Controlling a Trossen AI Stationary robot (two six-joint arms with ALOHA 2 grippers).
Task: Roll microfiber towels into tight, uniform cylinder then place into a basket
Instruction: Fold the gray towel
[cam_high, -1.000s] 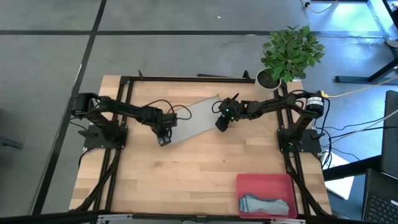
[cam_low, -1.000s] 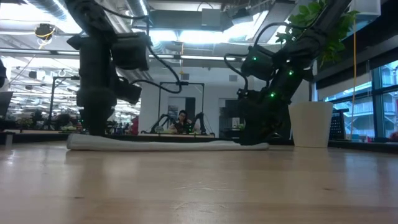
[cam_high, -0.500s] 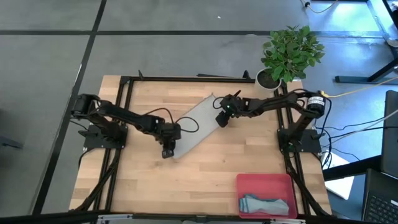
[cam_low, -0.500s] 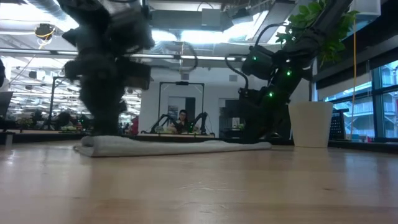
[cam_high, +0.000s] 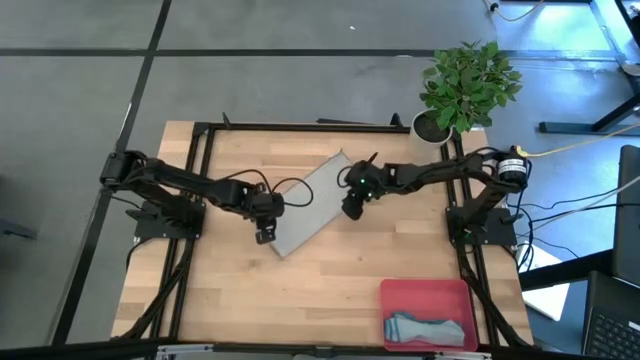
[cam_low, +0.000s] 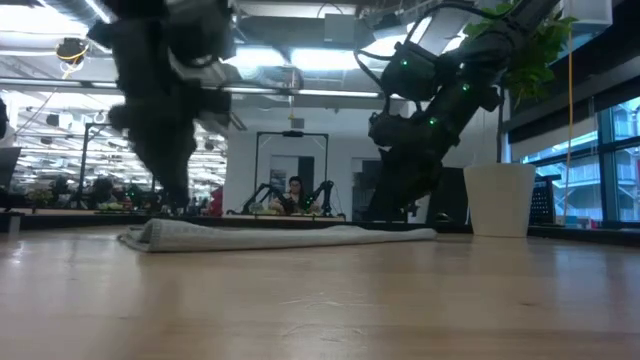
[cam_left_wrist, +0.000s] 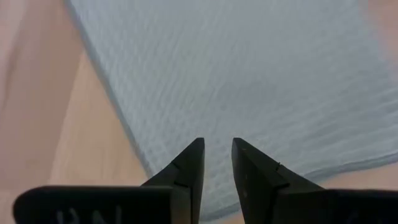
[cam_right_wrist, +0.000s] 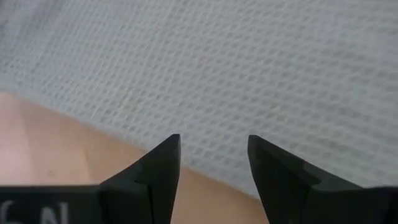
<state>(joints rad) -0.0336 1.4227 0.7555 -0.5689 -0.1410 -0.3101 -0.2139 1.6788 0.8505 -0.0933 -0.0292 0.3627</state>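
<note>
Towel (cam_high: 308, 203), pale grey-green, lies flat mid-bench from above, left gripper (cam_high: 264, 236) and right gripper (cam_high: 351, 209) at opposite edges. Low view: apparently unlifted. Wrist views: both jaws slightly parted, empty.

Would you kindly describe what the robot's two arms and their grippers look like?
Both arms are dark, nearly black, built of slim jointed segments with loose black cables looping along them. The right arm carries small green lights near its wrist and a pale, yellow-marked cylinder at its base. The left gripper and the right gripper each end in two dark, wedge-shaped fingers tapering to points.
</note>
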